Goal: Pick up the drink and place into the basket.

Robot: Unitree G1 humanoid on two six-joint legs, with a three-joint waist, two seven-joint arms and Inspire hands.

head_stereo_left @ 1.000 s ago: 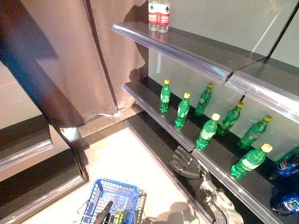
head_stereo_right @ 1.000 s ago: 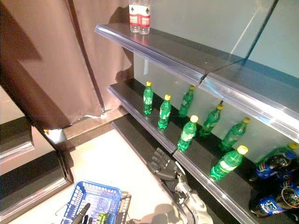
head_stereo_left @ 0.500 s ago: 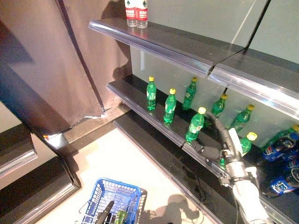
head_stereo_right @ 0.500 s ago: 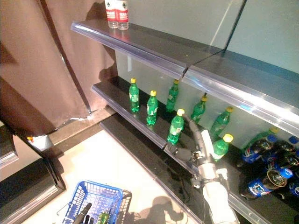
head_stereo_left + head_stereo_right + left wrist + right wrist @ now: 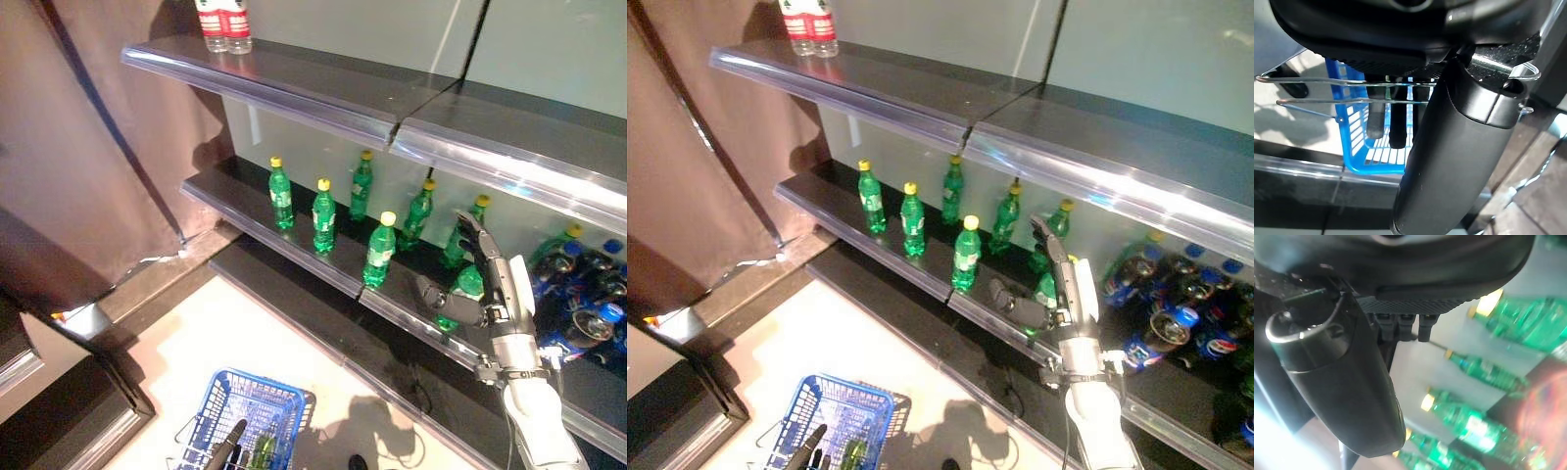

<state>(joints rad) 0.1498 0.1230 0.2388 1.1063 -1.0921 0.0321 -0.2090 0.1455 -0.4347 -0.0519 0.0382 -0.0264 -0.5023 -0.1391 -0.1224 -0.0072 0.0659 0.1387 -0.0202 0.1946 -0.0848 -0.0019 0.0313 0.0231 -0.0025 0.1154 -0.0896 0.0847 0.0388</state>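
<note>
Green drink bottles (image 5: pixel 323 215) with yellow caps stand in two rows on the dark middle shelf (image 5: pixel 294 245). My right hand (image 5: pixel 495 294) is raised at the shelf's right part, open, its fingers (image 5: pixel 1065 259) pointing forward. One green bottle (image 5: pixel 466 286) stands beyond it, its top hidden behind the hand. In the right wrist view its fingers (image 5: pixel 1400 328) are straight, with green bottles (image 5: pixel 1484 369) beyond. My left hand (image 5: pixel 223 450) is low at the left, shut on the wire handles (image 5: pixel 1352 81) of the blue basket (image 5: pixel 250 416), which holds a green bottle (image 5: pixel 263 448).
Dark cola bottles (image 5: pixel 588 304) crowd the shelf right of my right hand. Water bottles (image 5: pixel 220 20) stand on the top shelf (image 5: pixel 294 83). A lower dark shelf (image 5: pixel 323 323) runs underneath. A brown curtain (image 5: pixel 108 147) hangs at the left over pale floor (image 5: pixel 186 362).
The camera has turned, so the shelves sit further left. My right hand rose from below the middle shelf up to it and now stands in front of a green bottle.
</note>
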